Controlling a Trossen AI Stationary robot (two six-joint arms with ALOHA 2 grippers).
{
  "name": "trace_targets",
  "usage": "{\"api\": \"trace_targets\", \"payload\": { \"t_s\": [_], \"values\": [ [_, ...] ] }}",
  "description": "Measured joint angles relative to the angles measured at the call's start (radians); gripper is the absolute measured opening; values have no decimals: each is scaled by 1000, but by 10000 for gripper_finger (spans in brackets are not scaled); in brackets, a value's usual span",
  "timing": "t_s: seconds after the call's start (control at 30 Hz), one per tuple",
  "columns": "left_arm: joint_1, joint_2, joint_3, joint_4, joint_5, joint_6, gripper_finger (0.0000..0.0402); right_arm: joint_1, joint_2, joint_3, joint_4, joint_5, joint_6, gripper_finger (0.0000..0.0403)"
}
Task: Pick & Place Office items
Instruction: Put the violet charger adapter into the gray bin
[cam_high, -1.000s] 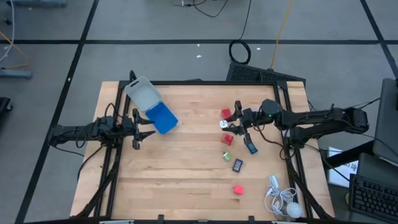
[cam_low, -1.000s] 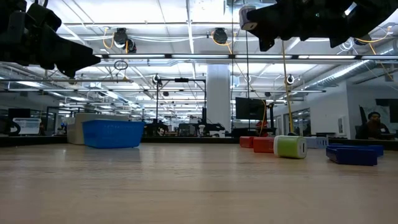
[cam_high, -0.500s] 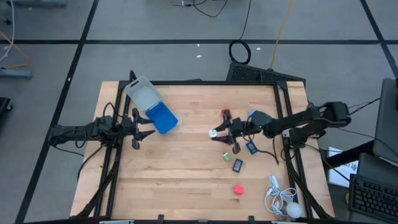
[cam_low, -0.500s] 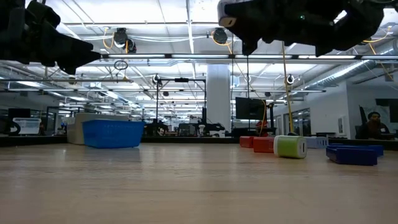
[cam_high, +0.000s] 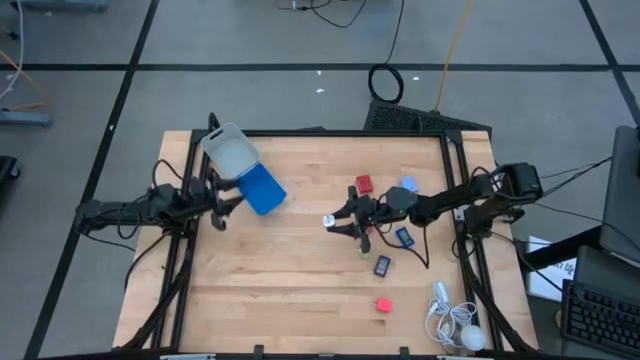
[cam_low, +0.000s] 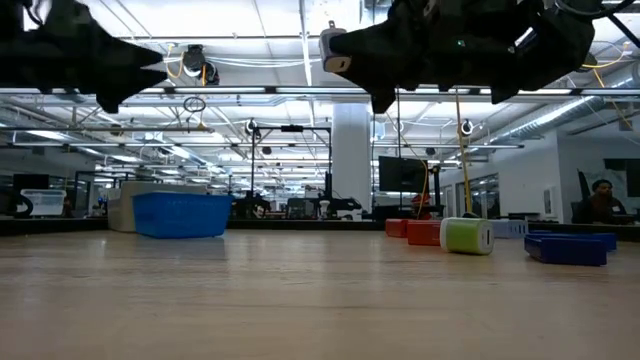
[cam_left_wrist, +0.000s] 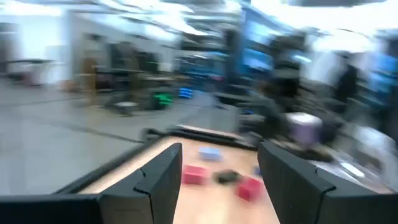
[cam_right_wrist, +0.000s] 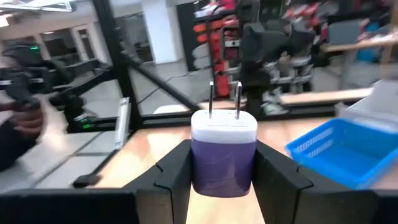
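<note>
Purple and white, a small plug adapter with two metal prongs sits clamped between the right gripper's fingers, held above the middle of the wooden table. In the overhead view the white end shows at the gripper's tip, well clear of the board. The other office pieces lie scattered beneath and beside that arm: a red block, a pale blue piece, a green one, a dark blue one, a dark rectangular one and another red block nearer the front edge.

The left gripper is moving with its fingers spread and holding nothing, just beside the blue tray and the clear plastic box at the table's far left corner.

The step in hand looks like carrying the adapter across to the tray. To do it well, the grip should stay firm on the adapter's flat sides (the prongs point up, but the adapter could catch the tray's mesh wall if it comes in low). Best to travel high, stop squarely over the tray's open middle, then lower before letting go, keeping clear of the moving left arm right next to the target.
</note>
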Motion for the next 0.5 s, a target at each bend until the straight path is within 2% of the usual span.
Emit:
{"api": "trace_targets", "payload": {
  "t_s": [0.07,0.13,0.33,0.4,0.5],
  "values": [
    [8,58,-16,96,-109,10,214,-9,0,11,-5,28,-31,131],
    [24,117,-27,181,-148,19,214,-16,0,16,-7,38,-44,131],
    [74,343,-26,334,-22,-48,214,-19,1,17,-61,49,-77,131],
    [95,436,-26,393,-74,-71,214,-25,0,17,-52,48,-121,131],
    [126,548,-26,451,-126,-203,214,-47,-6,21,-52,49,-184,131]
  ]
}}
